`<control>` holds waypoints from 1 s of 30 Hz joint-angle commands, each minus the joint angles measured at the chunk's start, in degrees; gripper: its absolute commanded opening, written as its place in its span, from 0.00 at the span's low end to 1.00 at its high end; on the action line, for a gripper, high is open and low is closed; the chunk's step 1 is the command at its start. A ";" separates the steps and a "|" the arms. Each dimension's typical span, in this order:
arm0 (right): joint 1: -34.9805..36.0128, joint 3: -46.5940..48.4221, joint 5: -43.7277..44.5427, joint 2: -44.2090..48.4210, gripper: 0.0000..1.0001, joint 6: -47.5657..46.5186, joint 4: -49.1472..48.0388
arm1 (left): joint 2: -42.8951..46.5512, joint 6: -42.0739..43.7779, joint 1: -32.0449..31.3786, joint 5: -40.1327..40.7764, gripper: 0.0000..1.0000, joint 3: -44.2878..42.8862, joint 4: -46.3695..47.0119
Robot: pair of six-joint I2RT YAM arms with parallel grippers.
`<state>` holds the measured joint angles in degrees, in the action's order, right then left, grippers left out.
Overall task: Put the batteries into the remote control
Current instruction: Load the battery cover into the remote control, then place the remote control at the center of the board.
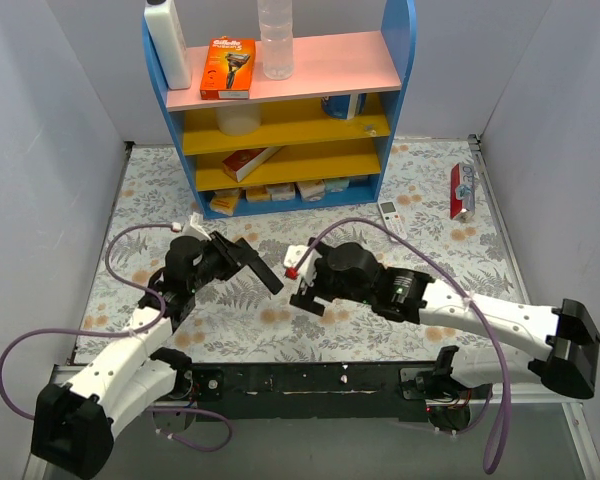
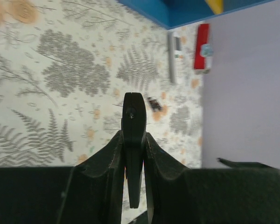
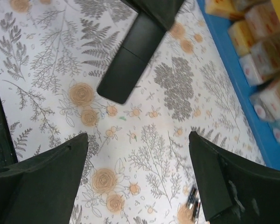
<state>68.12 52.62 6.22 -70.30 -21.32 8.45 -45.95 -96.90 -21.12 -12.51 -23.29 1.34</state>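
Left hand (image 2: 133, 140) clamped on remote (image 2: 133, 116) | right hand (image 3: 137, 144) spread wide, touching nothing

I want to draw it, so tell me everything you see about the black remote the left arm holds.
The black remote is a long, slim, matte bar, plastic by its look, with a faint line across it. The left gripper pinches one end between its fingers; the rest juts out free over the flowered table. No buttons show.
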 commanded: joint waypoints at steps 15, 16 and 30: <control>-15.38 -15.79 10.47 21.43 0.98 26.94 -3.70 | -33.66 41.00 -0.14 41.84 0.03 -31.72 -39.40; -15.73 -15.97 10.57 21.61 0.97 27.56 -3.61 | -35.07 41.09 -0.06 42.48 0.04 -32.25 -39.57; -17.40 -16.32 12.15 20.56 0.97 33.53 -0.54 | -52.93 41.09 -1.55 42.67 0.37 -39.73 -43.53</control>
<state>51.42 36.58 16.62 -49.54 9.45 7.44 -101.16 -55.31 -21.82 31.00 -61.47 -41.63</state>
